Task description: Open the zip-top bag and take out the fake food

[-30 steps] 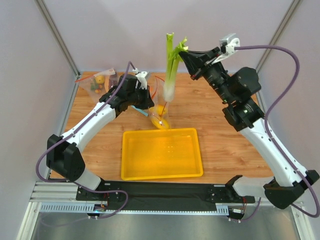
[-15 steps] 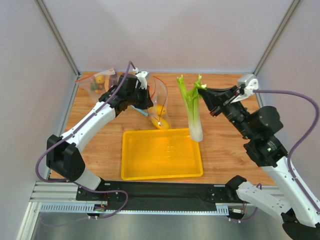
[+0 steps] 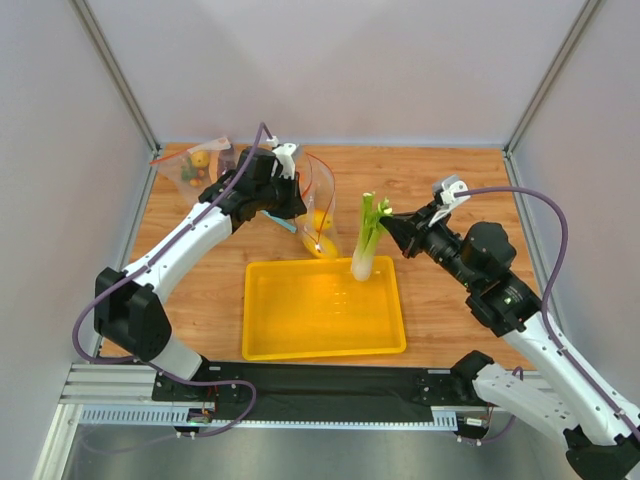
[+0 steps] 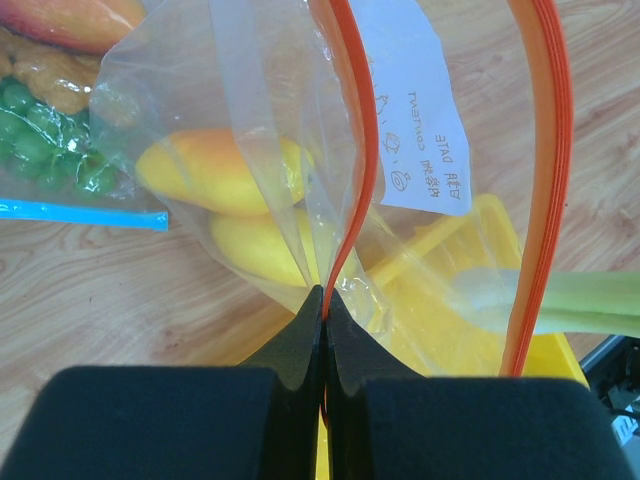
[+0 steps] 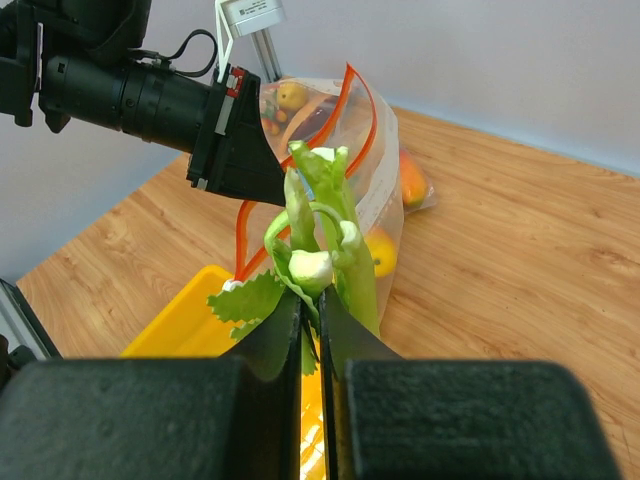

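Right pincer (image 3: pixel 388 222) closed on stalk's (image 3: pixel 366 245) leafy top. Stalk hangs upright, long axis vertical, white base at tray's (image 3: pixel 320 345) far right corner, straight below pincer. Left pincer (image 4: pixel 324 305) clamps bag's (image 3: pixel 325 195) red zip strip, mouth open; fruits (image 4: pixel 225 172) inside.

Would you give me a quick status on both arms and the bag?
Left pincer shut on bag rim, mouth open. Right pincer shut on celery, hanging over tray. Orange fruit, yellow fruit inside bag. Nothing in the way.
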### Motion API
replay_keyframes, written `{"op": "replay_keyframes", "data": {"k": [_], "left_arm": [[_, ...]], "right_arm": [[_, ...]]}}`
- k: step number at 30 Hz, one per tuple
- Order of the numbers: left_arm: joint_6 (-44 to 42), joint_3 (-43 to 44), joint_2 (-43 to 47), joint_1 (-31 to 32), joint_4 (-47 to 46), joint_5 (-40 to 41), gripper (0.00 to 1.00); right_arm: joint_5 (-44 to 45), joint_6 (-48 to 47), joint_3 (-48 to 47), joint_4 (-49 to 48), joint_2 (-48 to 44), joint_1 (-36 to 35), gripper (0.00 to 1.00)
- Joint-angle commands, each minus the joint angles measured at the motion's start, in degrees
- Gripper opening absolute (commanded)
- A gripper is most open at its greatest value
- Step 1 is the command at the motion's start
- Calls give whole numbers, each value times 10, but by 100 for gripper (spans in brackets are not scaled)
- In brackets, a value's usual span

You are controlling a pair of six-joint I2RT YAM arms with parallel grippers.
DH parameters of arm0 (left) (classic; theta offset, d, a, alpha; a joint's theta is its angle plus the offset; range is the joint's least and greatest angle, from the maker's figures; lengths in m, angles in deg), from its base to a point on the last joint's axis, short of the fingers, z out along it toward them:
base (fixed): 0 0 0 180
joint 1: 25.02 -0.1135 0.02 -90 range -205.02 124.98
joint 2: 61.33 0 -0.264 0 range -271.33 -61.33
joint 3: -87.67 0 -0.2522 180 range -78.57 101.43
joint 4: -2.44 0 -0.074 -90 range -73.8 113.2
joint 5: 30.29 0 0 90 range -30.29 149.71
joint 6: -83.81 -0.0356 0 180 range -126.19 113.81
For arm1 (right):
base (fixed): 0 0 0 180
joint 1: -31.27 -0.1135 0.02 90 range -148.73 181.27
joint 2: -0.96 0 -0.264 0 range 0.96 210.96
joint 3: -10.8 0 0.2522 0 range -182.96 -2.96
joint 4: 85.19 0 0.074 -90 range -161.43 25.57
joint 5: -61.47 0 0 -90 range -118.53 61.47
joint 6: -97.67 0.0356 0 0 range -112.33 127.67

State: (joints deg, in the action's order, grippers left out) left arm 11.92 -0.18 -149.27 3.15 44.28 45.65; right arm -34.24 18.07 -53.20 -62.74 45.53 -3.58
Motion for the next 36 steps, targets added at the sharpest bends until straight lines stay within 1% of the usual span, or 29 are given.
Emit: {"op": "replay_keyframes", "data": {"k": [1,13,21,27,31,36], "left_arm": [[-11,24,-3,3,3,-5,0],[-11,25,-1,5,5,-10,0],[-9,27,-1,7,6,-17,0],[-9,29,2,8,6,-17,0],[-11,31,4,8,9,-17,0],[-14,33,5,8,11,-11,0]], "right_arm": [[18,14,16,-39,-12,-2,0],[56,6,58,-30,-31,-3,0],[55,-17,101,-48,-48,-3,0],[26,-23,131,-65,-60,-3,0],[-27,-15,146,-99,-61,-8,0],[-46,-3,164,-133,-52,-41,0]]}}
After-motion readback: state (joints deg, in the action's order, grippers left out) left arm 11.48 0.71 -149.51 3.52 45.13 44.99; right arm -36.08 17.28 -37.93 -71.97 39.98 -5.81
